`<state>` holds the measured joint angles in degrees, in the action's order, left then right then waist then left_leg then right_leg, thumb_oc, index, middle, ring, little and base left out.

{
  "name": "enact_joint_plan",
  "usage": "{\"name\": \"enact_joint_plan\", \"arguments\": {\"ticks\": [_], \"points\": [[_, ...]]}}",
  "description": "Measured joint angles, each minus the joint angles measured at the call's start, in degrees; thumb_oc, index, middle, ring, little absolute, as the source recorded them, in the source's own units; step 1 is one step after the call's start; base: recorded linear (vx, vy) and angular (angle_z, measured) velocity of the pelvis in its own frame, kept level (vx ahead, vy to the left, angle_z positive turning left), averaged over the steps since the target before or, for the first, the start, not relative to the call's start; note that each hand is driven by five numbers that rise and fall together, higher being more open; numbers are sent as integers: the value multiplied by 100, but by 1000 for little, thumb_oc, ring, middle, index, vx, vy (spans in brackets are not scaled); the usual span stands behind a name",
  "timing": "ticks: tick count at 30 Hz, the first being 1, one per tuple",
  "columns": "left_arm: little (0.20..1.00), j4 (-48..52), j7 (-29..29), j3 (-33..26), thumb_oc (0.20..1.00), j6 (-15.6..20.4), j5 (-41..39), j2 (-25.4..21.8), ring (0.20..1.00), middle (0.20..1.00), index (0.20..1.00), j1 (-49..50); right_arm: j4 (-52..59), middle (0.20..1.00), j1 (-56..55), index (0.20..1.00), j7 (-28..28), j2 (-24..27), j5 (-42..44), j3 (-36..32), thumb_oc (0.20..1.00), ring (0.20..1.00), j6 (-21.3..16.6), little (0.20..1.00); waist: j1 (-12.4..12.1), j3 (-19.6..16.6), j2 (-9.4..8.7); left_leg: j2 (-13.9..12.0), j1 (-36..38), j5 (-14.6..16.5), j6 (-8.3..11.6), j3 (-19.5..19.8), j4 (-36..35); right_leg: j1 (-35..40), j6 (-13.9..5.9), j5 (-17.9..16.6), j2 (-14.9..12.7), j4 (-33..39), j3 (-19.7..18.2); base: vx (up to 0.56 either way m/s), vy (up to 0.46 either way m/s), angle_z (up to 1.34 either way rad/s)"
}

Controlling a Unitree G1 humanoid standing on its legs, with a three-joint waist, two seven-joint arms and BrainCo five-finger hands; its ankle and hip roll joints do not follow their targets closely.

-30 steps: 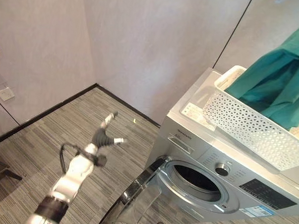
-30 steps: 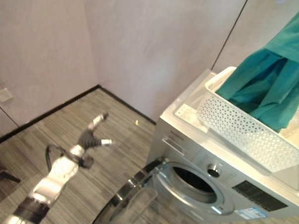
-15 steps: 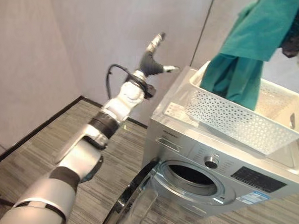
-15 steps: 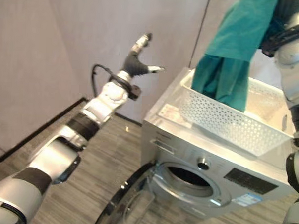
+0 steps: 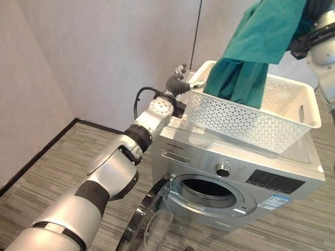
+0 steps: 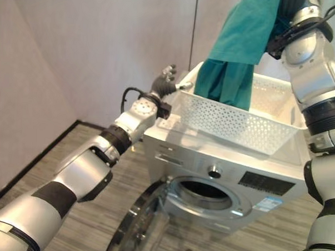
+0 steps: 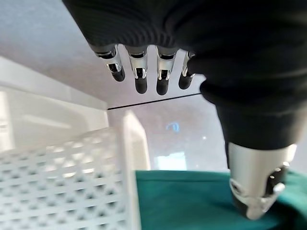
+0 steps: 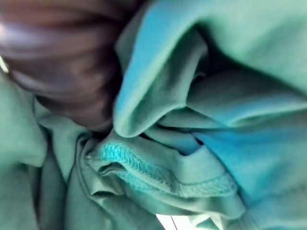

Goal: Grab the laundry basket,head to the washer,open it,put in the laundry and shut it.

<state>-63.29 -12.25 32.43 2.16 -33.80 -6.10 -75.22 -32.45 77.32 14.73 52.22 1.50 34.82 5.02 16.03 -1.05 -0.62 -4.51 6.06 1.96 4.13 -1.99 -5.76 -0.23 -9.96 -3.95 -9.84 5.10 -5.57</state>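
the right hand (image 8: pixel 62 72) holds up soft, floppy green cloth (image 5: pixel 260 35), its fingers hidden so their state is unclear. the left hand (image 5: pixel 179 84), fingers apart, is by the basket (image 5: pixel 256 121) rim.

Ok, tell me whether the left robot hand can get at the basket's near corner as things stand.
Probably yes. The left robot hand hovers right at the corner of the white basket on the washer, fingers relaxed, with nothing between them. The teal cloth hangs further inside, clear of that rim.
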Motion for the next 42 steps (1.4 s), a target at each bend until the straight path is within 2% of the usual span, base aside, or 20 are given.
{"name": "enact_joint_plan", "arguments": {"ticks": [6,16,23,28,33,34,42], "points": [[1000,-25,6,32,1000,11,17,-47,1000,1000,1000,-614,-184,200,21,200,-1,6,3,65,200,200,-3,200,53,7,42,1,-17,-1,-1,-35,0,-42,-2,-16,2,-1,-31,4,-4,-4],[1000,-25,4,57,1000,13,130,-37,1000,1000,1000,-770,-259,200,45,200,-2,-47,113,67,200,200,-8,200,52,9,54,-7,-19,8,1,-187,0,-152,-3,-56,62,-1,-217,13,-14,-9],[1000,-41,145,494,1000,11,428,41,1000,1000,1000,-774,-283,200,157,200,-1,-145,314,70,200,200,-30,200,142,12,86,-50,-17,25,10,-378,0,-265,4,-100,141,-1,-410,22,-17,-14],[1000,-83,295,748,1000,8,518,203,1000,1000,1000,-777,-689,200,452,200,-2,-541,939,198,200,200,-127,200,200,15,99,-88,-25,36,26,-506,0,-354,12,-142,199,-1,-528,17,-4,-14],[1000,-30,456,955,1000,9,515,257,1000,1000,1000,-807,-1224,200,750,200,-122,-931,1140,537,200,200,-159,200,195,4,135,-97,-23,36,27,-517,1,-361,12,-159,209,-1,-543,2,-1,-1],[1000,-30,458,1026,1000,9,515,215,1000,1000,1000,-818,-1530,200,866,200,-131,-1146,1258,586,200,200,-209,200,192,3,137,-98,-19,36,27,-523,1,-361,12,-164,209,-1,-549,0,0,0],[1000,-41,528,1180,1000,14,496,184,1000,1000,1000,-934,-2319,200,1216,200,-420,-1815,1749,822,200,200,-222,200,-9,2,136,-132,-47,33,32,-484,3,-367,12,-169,232,-1,-511,6,-13,2]]}}
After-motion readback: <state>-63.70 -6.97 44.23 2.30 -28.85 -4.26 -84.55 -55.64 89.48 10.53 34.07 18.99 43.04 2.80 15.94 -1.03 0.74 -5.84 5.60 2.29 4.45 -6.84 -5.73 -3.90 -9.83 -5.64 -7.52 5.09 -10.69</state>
